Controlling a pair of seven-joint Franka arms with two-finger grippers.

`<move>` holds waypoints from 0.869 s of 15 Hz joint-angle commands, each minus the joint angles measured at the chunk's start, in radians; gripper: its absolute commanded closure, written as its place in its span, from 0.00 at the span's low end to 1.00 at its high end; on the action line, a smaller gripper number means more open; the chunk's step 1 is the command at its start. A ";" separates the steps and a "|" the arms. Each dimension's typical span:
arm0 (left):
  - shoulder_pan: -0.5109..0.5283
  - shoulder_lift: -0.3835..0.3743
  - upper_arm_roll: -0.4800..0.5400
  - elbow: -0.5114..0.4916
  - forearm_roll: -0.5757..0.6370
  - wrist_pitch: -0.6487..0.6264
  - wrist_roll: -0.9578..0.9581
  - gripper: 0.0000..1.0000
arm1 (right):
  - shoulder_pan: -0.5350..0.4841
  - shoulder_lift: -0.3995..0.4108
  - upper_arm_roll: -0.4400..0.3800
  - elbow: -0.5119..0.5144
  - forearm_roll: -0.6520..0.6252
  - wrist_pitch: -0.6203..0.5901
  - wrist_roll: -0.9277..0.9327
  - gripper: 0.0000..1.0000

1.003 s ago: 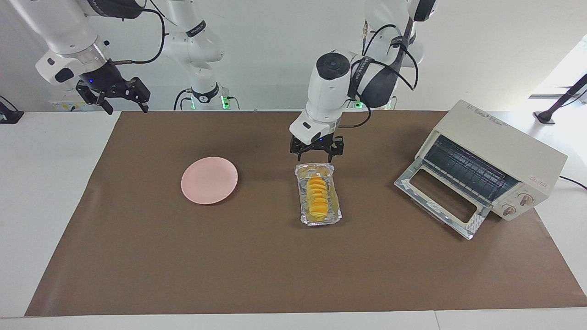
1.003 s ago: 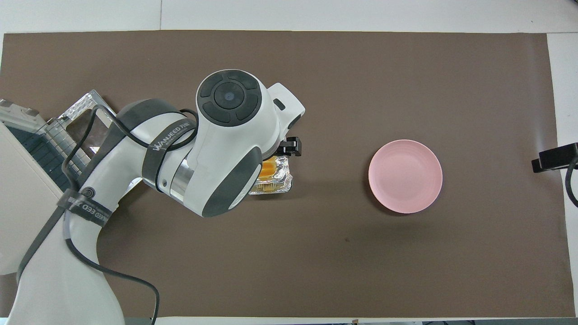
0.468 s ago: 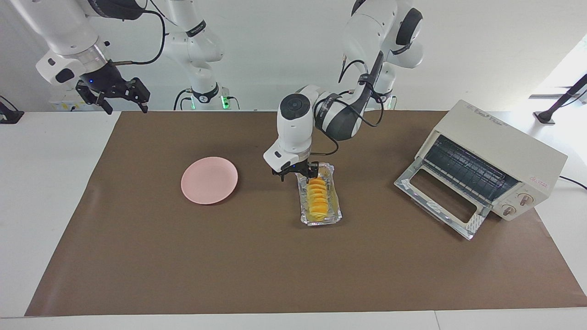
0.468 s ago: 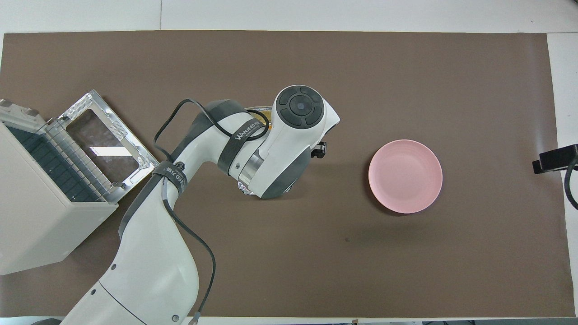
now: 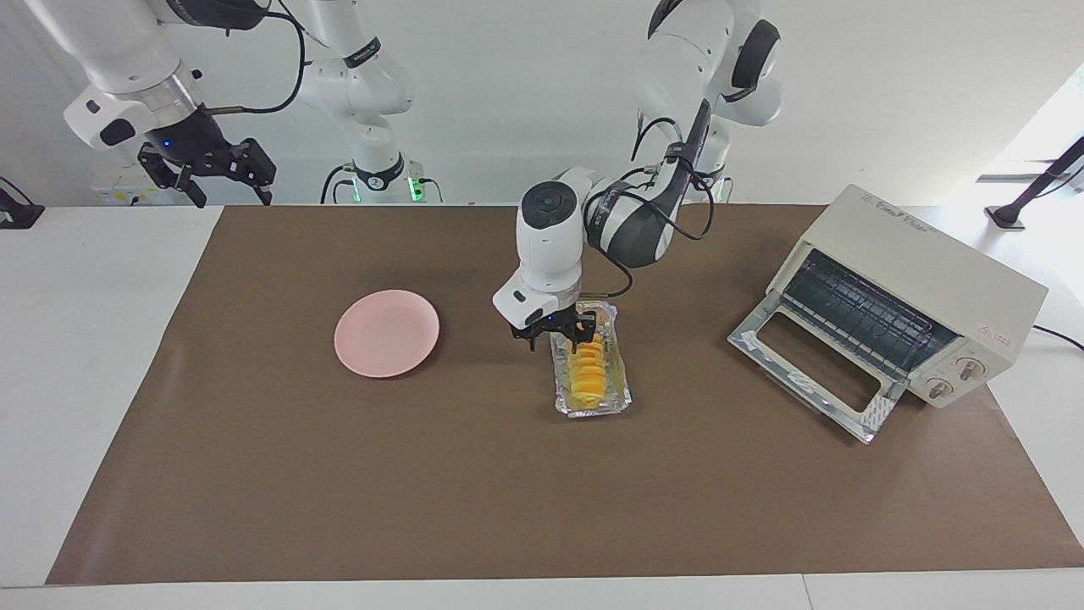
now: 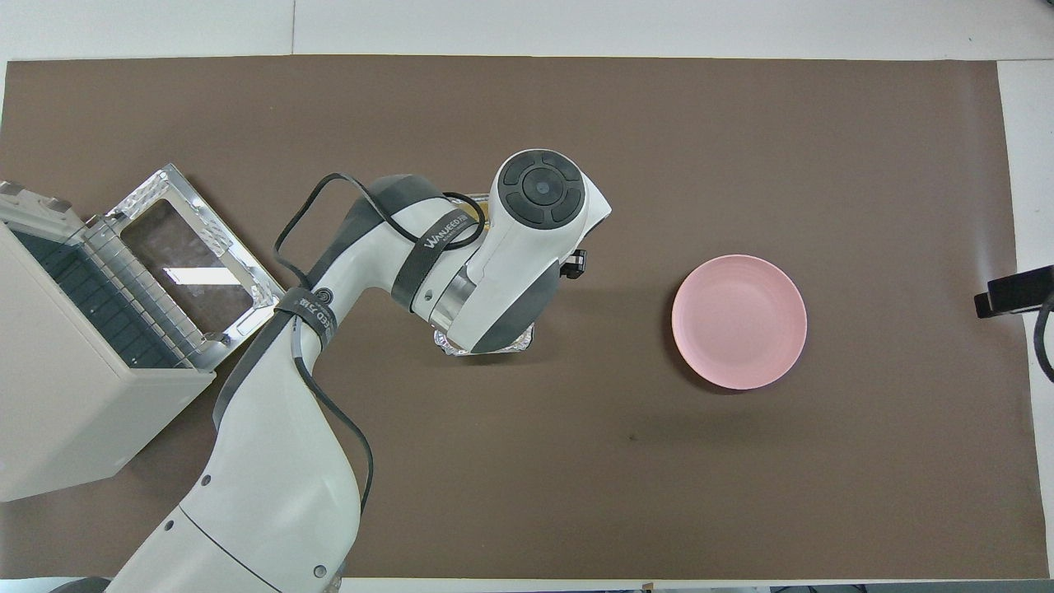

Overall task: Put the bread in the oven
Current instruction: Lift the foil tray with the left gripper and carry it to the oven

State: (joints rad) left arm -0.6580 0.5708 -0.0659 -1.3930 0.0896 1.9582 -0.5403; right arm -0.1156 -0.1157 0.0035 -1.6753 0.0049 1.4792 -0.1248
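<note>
The bread (image 5: 587, 371) lies in a silver foil tray (image 5: 624, 373) near the middle of the table (image 5: 339, 474), between the pink plate (image 5: 387, 332) and the oven (image 5: 906, 296). It looks soft and light, and its slices could fall apart or squash. A good place to hold it may be across its 2 long sides, near the middle, with a soft squeeze. The thin tray would likely bend. The left claw (image 5: 555, 333) is low over the end of the tray nearer the robots, its fingers spread a bit, holding nothing. The right claw (image 5: 222, 174) waits up over the table's edge, spread and empty. There is 1 bread, 1 tray, 1 plate, 1 oven with its door down, and 2 claws.
</note>
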 commanded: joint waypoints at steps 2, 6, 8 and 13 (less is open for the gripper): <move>0.014 0.035 -0.002 0.005 0.018 0.044 -0.003 0.26 | -0.010 -0.022 0.016 -0.021 -0.010 -0.011 0.007 0.00; 0.006 0.073 0.003 0.008 0.015 0.042 -0.035 0.26 | -0.010 -0.022 0.016 -0.023 -0.010 -0.014 0.007 0.00; 0.001 0.077 0.005 0.008 0.015 0.039 -0.066 0.27 | -0.010 -0.022 0.016 -0.021 -0.010 -0.014 0.007 0.00; -0.002 0.081 0.005 0.005 0.016 0.042 -0.106 0.52 | -0.010 -0.022 0.016 -0.021 -0.010 -0.014 0.007 0.00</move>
State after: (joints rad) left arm -0.6518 0.6439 -0.0670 -1.3932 0.0909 1.9885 -0.6189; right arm -0.1154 -0.1164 0.0083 -1.6755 0.0049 1.4702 -0.1248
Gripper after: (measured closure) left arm 0.432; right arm 0.000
